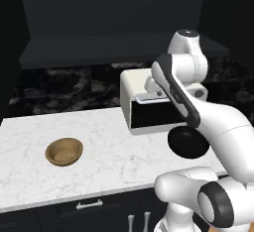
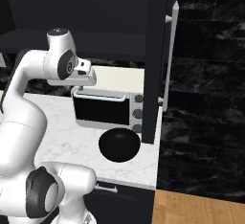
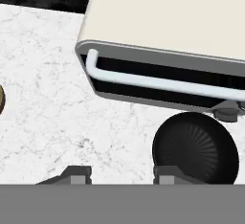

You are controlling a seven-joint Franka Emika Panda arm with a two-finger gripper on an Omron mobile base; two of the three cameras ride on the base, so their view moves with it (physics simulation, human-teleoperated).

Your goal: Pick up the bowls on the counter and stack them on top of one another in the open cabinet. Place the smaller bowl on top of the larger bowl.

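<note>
The smaller bowl [image 1: 64,151], tan and wooden, sits upright on the white marble counter [image 1: 114,161] at the left; a sliver of it shows at the left edge of the hand view [image 3: 1,99]. The larger bowl [image 1: 187,143] [image 2: 119,144] [image 3: 196,149], glossy black, rests on the counter in front of the toaster oven, near the counter's right end. My gripper [image 3: 122,175] [image 2: 79,89] hangs open and holds nothing, above the toaster oven's front and up-left of the black bowl. The open cabinet [image 1: 119,45] [image 2: 110,46] spans the wall above, dark inside.
A cream toaster oven [image 1: 136,85] [image 2: 103,108] [image 3: 167,17] with a white bar handle stands on the counter at the back right, right under the gripper. A tall dark panel with a long handle [image 2: 170,55] borders the counter's right end. Dark drawers [image 1: 89,204] run below.
</note>
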